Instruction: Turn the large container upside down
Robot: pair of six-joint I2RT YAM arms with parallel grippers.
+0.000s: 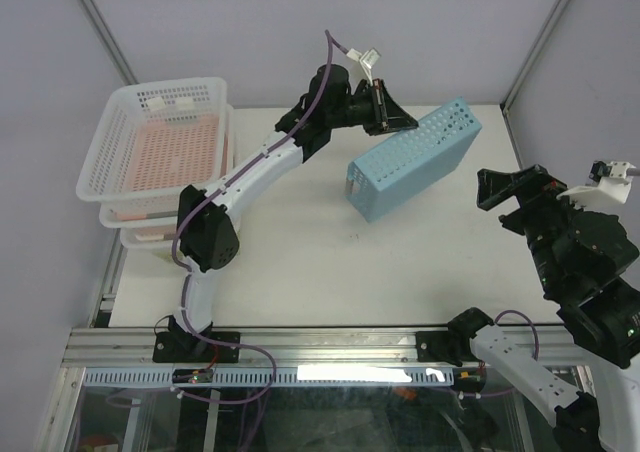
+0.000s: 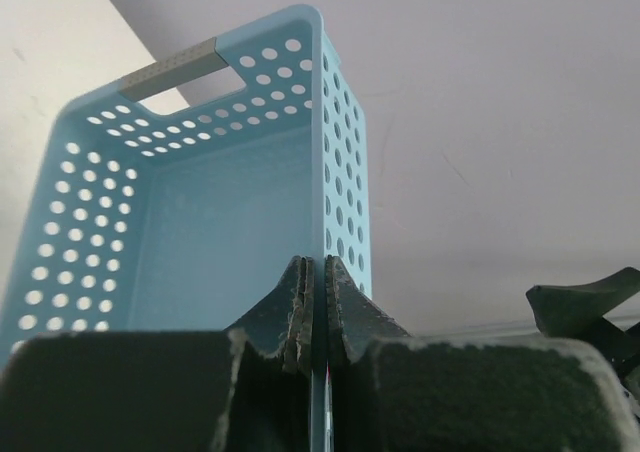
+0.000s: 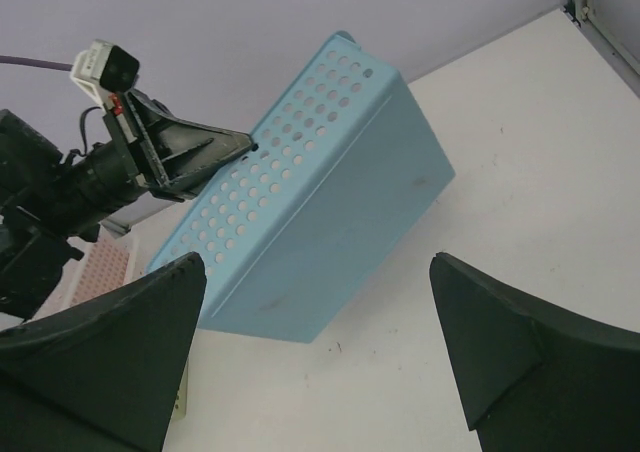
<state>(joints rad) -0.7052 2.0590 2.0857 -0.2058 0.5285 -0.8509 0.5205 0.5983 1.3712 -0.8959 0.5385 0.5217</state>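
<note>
On blue basket (image 1: 415, 167), outstretched left claw (image 1: 398, 122)

White lattice-walled large container (image 1: 104, 154); pale blue basket (image 1: 415, 162), round-hole pattern.

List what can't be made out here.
- Basket stack under the large white basket: top view, count hidden by its rim.
- Pink stuff seen through its mesh: top view, too blurry.
- Near rim of the blue basket: left wrist view, hidden behind the left end effector.
- Lower right arm: top view, cut off by the frame edge.
</note>
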